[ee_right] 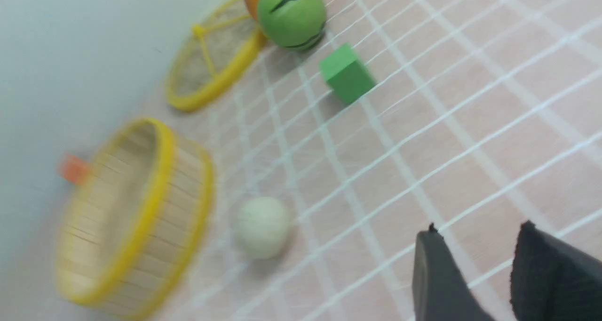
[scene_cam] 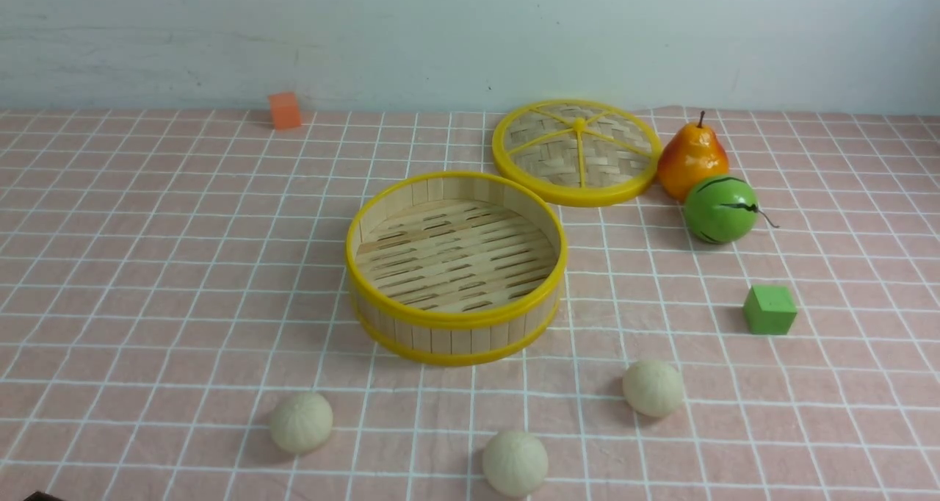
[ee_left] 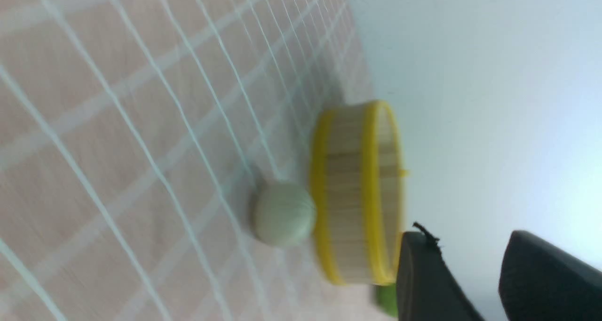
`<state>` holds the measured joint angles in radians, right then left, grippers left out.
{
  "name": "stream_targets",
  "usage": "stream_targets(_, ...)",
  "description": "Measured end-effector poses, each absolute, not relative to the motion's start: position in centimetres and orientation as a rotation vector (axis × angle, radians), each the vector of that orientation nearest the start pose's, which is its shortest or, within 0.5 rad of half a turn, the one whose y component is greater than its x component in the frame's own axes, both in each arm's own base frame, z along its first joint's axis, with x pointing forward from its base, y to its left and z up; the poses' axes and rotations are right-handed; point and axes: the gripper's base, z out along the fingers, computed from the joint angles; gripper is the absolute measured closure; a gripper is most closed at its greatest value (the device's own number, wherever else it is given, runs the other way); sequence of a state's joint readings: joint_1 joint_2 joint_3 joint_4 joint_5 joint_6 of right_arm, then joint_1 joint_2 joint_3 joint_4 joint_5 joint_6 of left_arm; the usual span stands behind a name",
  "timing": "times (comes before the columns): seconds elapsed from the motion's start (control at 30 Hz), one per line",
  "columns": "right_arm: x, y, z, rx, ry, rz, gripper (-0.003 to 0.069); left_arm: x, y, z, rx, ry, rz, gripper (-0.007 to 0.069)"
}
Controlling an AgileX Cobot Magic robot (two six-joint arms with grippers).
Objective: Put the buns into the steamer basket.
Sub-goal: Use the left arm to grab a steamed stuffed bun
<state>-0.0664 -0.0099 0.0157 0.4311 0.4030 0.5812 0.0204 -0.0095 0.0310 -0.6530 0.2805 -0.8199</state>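
Three cream-white buns lie on the pink checked cloth in front of the steamer basket (scene_cam: 455, 336): one at the left (scene_cam: 300, 422), one in the middle (scene_cam: 515, 463), one at the right (scene_cam: 653, 388). The basket holds nothing. Only the tip of my left gripper shows in the front view, at the bottom left edge. In the left wrist view my left gripper (ee_left: 465, 238) is open and empty, away from a bun (ee_left: 283, 213) that lies beside the basket (ee_left: 357, 194). In the right wrist view my right gripper (ee_right: 479, 230) is open and empty above the cloth, some way from a bun (ee_right: 262, 227) near the basket (ee_right: 136, 217).
The flat woven lid (scene_cam: 578, 152) lies behind the basket to the right. Beside it stand an orange pear (scene_cam: 692, 159) and a green striped fruit (scene_cam: 720, 208). A green cube (scene_cam: 769, 310) sits right of the basket, and an orange cube (scene_cam: 284, 110) is at the back wall.
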Motion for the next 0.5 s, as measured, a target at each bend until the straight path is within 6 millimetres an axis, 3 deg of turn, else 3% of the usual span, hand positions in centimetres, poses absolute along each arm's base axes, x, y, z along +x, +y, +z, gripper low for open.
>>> stream_targets(0.07,5.2,1.7,17.6,1.05,1.655,0.998,0.0419,5.5,-1.5,18.5,-1.259,1.414,-1.286,0.0386)
stream_targets(0.2,5.2,2.1,17.6,1.183,1.608,1.153,0.0419,5.5,-1.6,18.6,-1.295,1.383,-1.334,0.0386)
stream_targets(0.37,5.2,2.1,17.6,1.184,1.617,1.148,0.0419,5.5,-1.6,18.7,-1.315,1.366,-1.365,0.0386)
stream_targets(0.5,5.2,2.1,17.7,1.087,1.649,1.085,0.0419,5.3,-1.6,20.8,-1.104,1.391,-1.256,0.0386)
